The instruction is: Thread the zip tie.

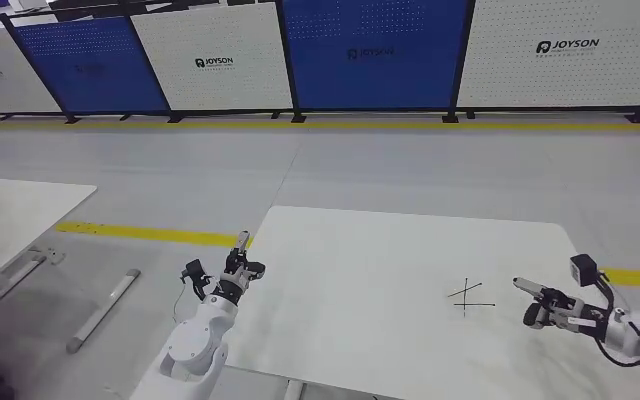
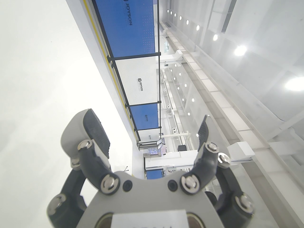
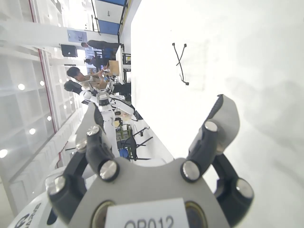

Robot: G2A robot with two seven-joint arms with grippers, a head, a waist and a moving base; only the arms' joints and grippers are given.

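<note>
While lying on the right part of the white tabletop (image 1: 380, 300), the black zip ties (image 1: 468, 297) are forming one small loose cluster, seemingly three pieces. Two are crossing each other in an X, and the third is lying across one of them. In the right wrist view the zip ties (image 3: 180, 56) are showing small square heads at their ends, and all are lying flat on the tabletop (image 3: 225, 24), with nothing gripping them.

Right hand (image 1: 522, 298): moving well above the right end of the tabletop, near the zip ties but apart from them, and pointing toward them. In its own wrist view the right hand (image 3: 156, 110) is holding its two fingers spread wide, and nothing is sitting between the ribbed pads.

Left hand (image 1: 241, 242): sitting at the left edge of the tabletop, well apart from the zip ties, and pointing toward the far side of the room. In its own wrist view the left hand (image 2: 152, 129) is likewise standing spread wide and gripping nothing, with the tabletop (image 2: 35, 60) lying along one side of it.

Surroundings: blue and white partition panels (image 1: 370, 50) are standing in a row across the far side of the grey floor. A yellow floor line (image 1: 150, 233) is running behind the tabletop, and a second table (image 1: 30, 210) is showing at the far left
</note>
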